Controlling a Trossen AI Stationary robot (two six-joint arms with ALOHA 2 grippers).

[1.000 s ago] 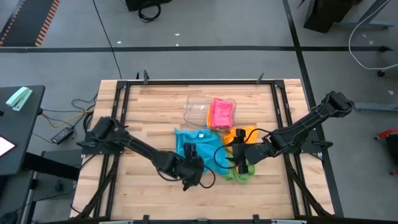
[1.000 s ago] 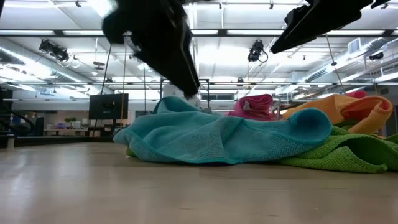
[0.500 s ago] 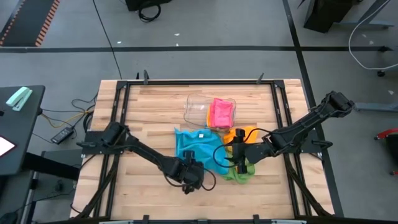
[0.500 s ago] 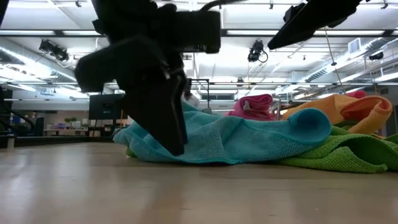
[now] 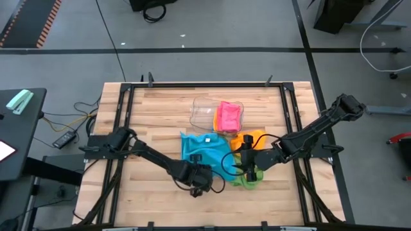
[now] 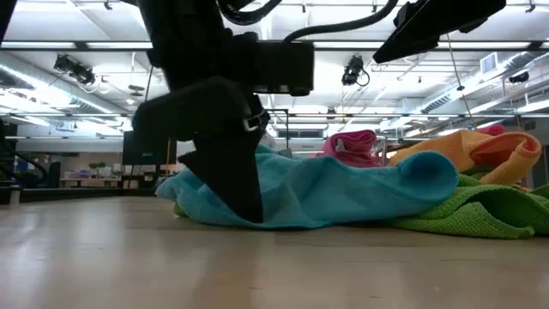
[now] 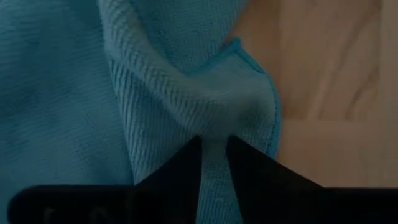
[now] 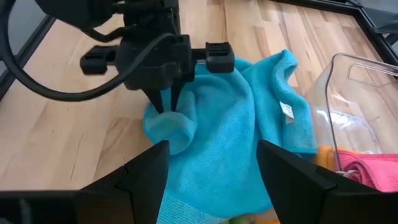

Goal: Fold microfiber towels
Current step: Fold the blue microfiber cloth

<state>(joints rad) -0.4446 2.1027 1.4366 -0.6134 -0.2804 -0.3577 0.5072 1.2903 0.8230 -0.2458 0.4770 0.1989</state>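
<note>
A blue towel (image 5: 205, 151) lies rumpled at the table's middle, partly over a green towel (image 5: 248, 182) and beside an orange towel (image 5: 250, 136). A pink towel (image 5: 228, 117) lies in a clear tray (image 5: 203, 110) farther back. My left gripper (image 5: 195, 173) stands at the blue towel's near left edge, part open over the cloth (image 7: 74, 93) and still closing. My right gripper (image 8: 214, 180) hovers open over the towel heap's right side, holding nothing. My left gripper's two fingers are still apart at a fold (image 7: 214, 127) of the blue towel, beside the hemmed edge (image 7: 268, 118) near a corner. The fingers (image 8: 166, 99) come steeply from above. The fold lies loose beneath and between them, and the rest of the towel lies on the table.
Bare wood lies left of and in front of the heap (image 5: 148, 186). The clear tray stands just behind the blue towel. A black frame (image 5: 205, 83) runs around the table's edges.
My left gripper has come down toward the table onto the blue towel's near left edge and has tipped more steeply. The cloth under it is not yet gripped between the fingers.
</note>
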